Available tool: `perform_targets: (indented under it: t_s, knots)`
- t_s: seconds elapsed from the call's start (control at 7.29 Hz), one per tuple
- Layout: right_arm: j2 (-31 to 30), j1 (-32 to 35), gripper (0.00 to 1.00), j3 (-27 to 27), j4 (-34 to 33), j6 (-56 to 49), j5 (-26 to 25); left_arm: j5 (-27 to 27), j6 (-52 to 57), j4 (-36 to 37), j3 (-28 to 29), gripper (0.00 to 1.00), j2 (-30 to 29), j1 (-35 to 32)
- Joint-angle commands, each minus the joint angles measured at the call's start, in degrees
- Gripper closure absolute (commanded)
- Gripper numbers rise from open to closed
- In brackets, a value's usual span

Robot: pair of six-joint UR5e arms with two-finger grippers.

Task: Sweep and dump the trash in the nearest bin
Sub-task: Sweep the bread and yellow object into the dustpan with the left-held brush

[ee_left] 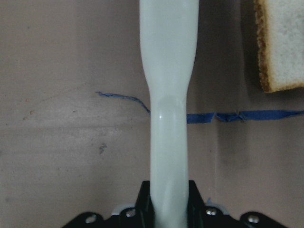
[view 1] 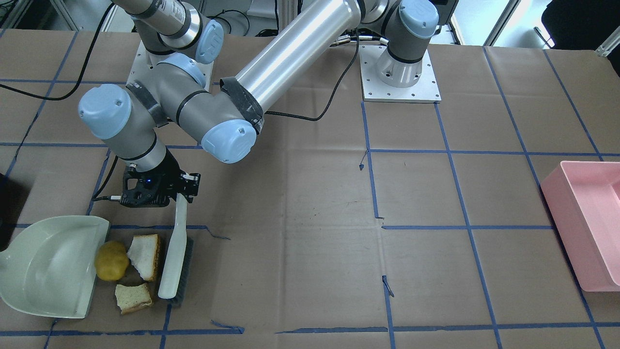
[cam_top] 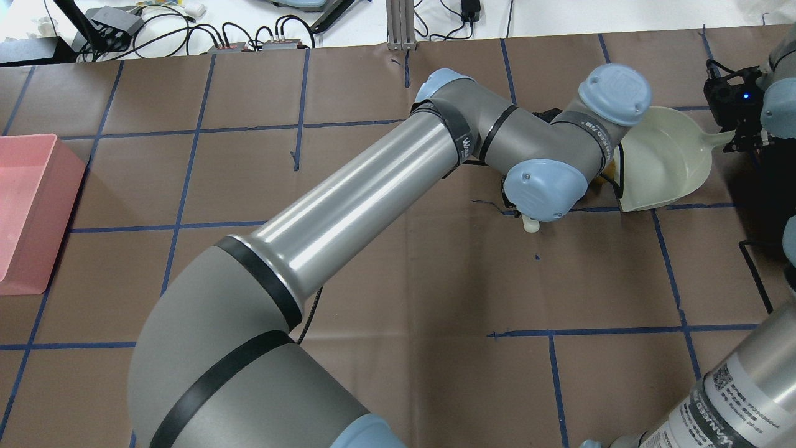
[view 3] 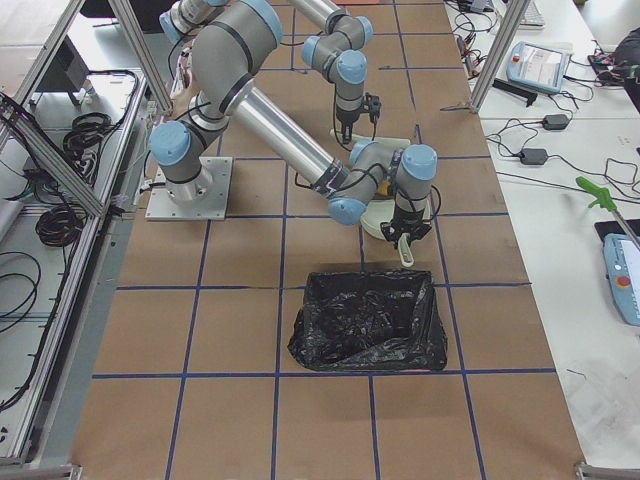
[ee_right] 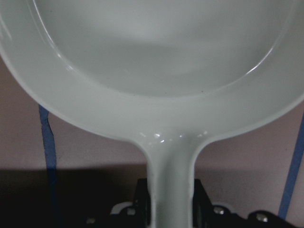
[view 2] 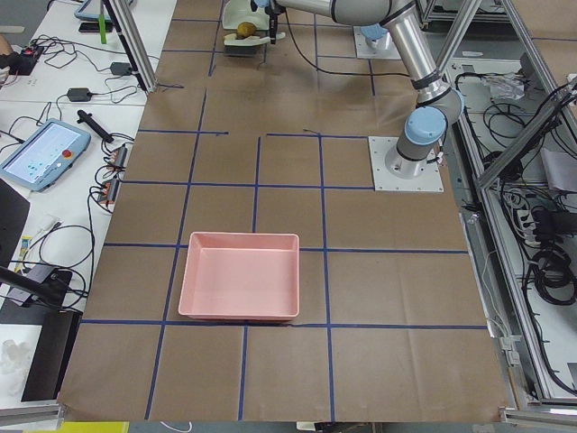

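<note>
Glossy plastic dustpan (view 1: 43,271) and brush handle (ee_left: 167,85), matt paper tabletop (view 1: 300,232)

Yellow lump (view 1: 111,261), bread slice (view 1: 145,256), second bread slice (view 1: 133,297) — between dustpan (view 1: 48,271) and brush (view 1: 174,261).

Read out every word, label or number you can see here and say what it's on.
"WAREED", as best it reads: black band on the left arm, overhead view.
The same word, blurred, on the right arm's band.
Right arm's QR sticker and small print: too small to read.
Brush, dustpan, pink bin: no text.
</note>
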Motion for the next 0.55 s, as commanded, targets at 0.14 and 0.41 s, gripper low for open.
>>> perform_targets:
  t_s: [0.14,0.41]
  knots:
    - [-0.1,0.1,1.00,0.0,0.1,0.0,0.2,-0.6,-1.9,-1.4,5.4,1.00,-3.9,-0.9]
    - [-0.1,0.1,1.00,0.1,0.1,0.0,0.5,-2.4,-3.1,-0.6,6.6,1.00,-4.6,-1.4]
